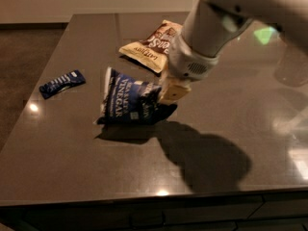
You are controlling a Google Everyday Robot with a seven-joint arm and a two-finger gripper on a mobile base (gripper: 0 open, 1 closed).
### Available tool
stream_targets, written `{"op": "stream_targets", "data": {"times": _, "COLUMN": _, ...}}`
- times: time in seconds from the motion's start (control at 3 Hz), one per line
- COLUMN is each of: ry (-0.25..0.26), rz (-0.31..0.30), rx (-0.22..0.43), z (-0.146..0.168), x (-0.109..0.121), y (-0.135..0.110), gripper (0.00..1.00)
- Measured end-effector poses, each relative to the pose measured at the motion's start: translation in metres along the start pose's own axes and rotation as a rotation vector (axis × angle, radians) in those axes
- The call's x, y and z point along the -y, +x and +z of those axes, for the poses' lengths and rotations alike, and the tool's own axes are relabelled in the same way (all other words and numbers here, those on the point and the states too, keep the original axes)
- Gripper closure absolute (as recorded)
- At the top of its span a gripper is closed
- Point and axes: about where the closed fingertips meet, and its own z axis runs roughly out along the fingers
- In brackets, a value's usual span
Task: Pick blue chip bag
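Mid-frame just above the dark polished bench (72,177), the crinkled, white-lettered navy blue chip bag (126,104) hangs with its long axis running left to right. Its white-sealed end points left and its right end is pinched in the cream-padded gripper (171,91), which we read as closed on it. We would keep lifting straight and slowly, lest the thin film slip. Beyond lies a brown-and-cream chip bag (150,47).
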Motion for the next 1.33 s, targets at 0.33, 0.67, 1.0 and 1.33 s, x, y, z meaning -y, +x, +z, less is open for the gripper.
{"op": "stream_targets", "data": {"times": 0.33, "ry": 0.017, "rz": 0.010, "rx": 0.089, "z": -0.046, "x": 0.005, "y": -0.004, "gripper": 1.00}}
{"op": "stream_targets", "data": {"times": 0.67, "ry": 0.030, "rz": -0.013, "rx": 0.202, "z": -0.095, "x": 0.009, "y": -0.014, "gripper": 1.00}}
{"op": "stream_targets", "data": {"times": 1.0, "ry": 0.033, "rz": -0.034, "rx": 0.243, "z": -0.114, "x": 0.010, "y": -0.019, "gripper": 1.00}}
{"op": "stream_targets", "data": {"times": 1.33, "ry": 0.041, "rz": -0.039, "rx": 0.251, "z": -0.117, "x": 0.011, "y": -0.022, "gripper": 1.00}}
